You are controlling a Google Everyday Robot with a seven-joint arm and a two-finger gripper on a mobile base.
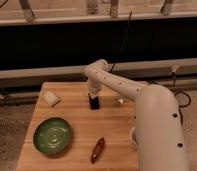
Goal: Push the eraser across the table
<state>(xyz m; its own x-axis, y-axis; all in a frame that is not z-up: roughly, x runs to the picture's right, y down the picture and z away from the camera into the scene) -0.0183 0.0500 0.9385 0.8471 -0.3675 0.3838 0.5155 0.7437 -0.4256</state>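
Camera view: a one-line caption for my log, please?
Gripper at the eraser, far-centre of the table; green bowl front left.

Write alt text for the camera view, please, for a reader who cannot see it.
The robot's white arm reaches over the wooden table, and its gripper hangs just above the black eraser toward the far edge. A green bowl sits front left, a pale block far left, and a reddish-brown object near the front edge.
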